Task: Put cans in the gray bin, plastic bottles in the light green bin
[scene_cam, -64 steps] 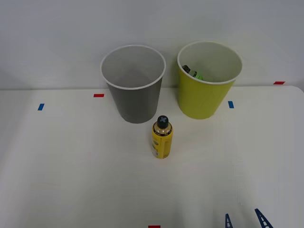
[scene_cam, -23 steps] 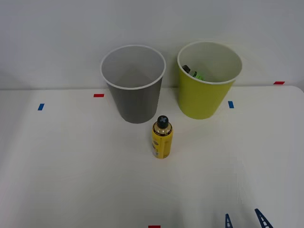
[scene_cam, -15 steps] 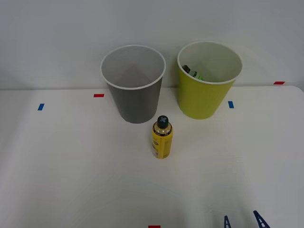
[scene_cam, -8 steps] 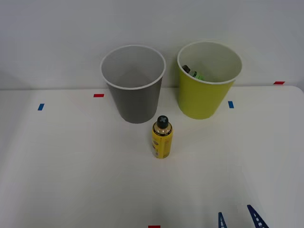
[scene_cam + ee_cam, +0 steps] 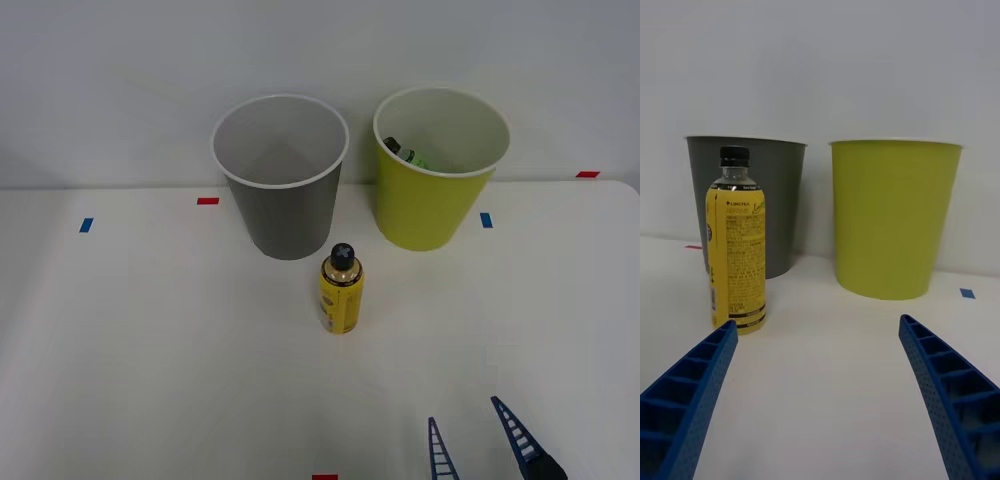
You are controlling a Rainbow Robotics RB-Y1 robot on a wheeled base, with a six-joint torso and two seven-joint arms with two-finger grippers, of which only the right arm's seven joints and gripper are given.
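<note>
Change: since the earlier front views the right gripper (image 5: 473,437) has pushed further onto the table, its blue ribbed fingers (image 5: 515,432) now reaching closer to the yellow bottle; the bottle and both bins sit where they were.
Yellow bottle: the yellow bottle (image 5: 341,290) stands upright on the white table (image 5: 150,340), black cap on top, golden-brown neck below it, label text facing the wrist camera (image 5: 737,251).
Bottle to gripper: the bottle is ahead of the gripper and toward the robot's left of it, apart from both fingers, nothing touching; in the wrist view it stands just beyond one finger (image 5: 686,405) rather than centred between the two.
Gripper state: spread wide, holding nothing, fingers (image 5: 951,390) well apart with bare table between them.
Gray bin: the gray bin (image 5: 285,205) stands upright just behind the yellow bottle, slightly to its left; in the wrist view the bottle overlaps its wall (image 5: 782,210).
Light green bin: the light green bin (image 5: 425,205) stands upright behind the yellow bottle and to its right, beside the gray bin with a gap between them (image 5: 891,217).
Inside the green bin: a green, dark-capped bottle (image 5: 408,156) lies against the inner wall, partly hidden by the rim.
Table marks: small red tape (image 5: 208,201) and blue tape (image 5: 486,220) pieces lie flat on the table, left of the gray bin and right of the light green bin.
</note>
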